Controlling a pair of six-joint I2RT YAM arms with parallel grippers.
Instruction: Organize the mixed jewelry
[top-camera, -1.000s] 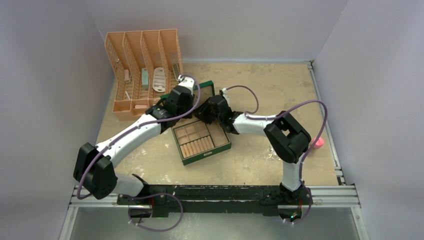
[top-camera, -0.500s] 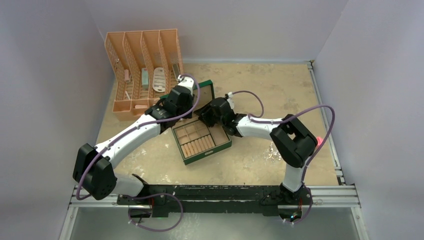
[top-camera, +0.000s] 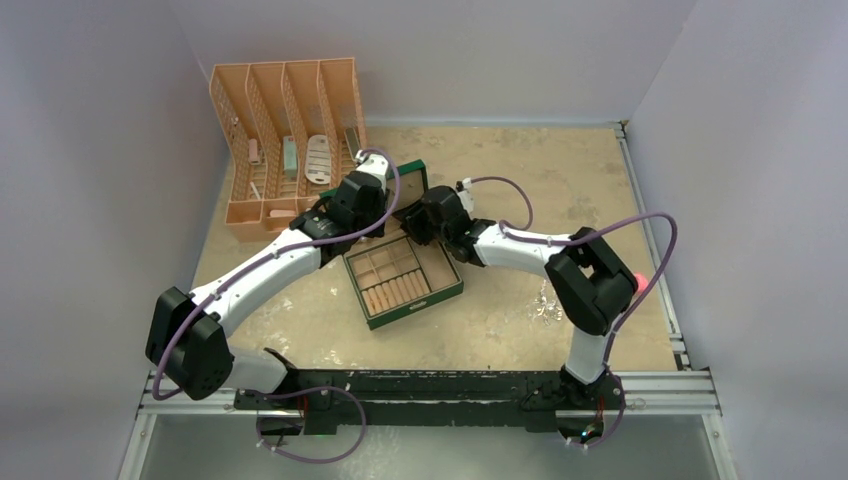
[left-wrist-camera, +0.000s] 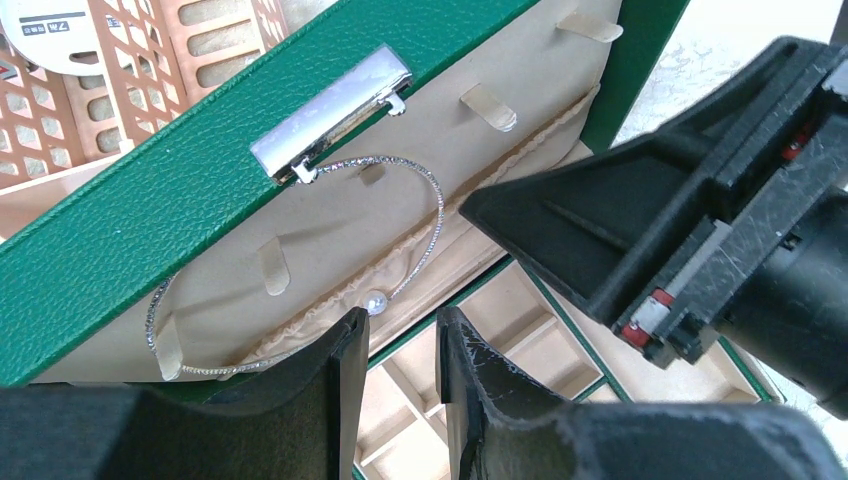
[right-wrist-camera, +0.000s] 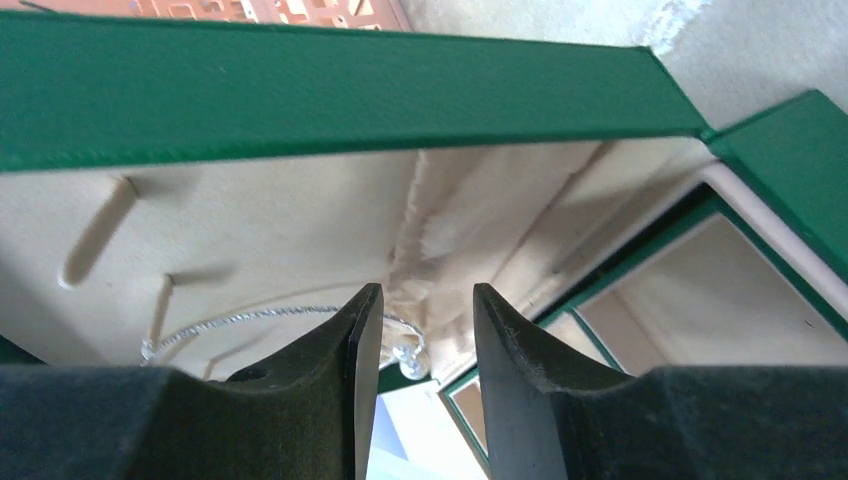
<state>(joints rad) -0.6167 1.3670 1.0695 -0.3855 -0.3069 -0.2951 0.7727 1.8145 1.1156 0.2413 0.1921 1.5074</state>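
Silver chain with pearl bead drapes across the cream inside of the raised lid of the green box. Left gripper sits just under the bead, narrowly parted, empty. Right gripper is half open, empty — shifted slightly back toward the lid since a second ago.

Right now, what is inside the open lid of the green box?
A thin silver chain with one small pearl curves across the beige lining, beside small cloth tabs. The left fingers cover part of the lid's lower edge, but the chain and pearl there can still be seen.
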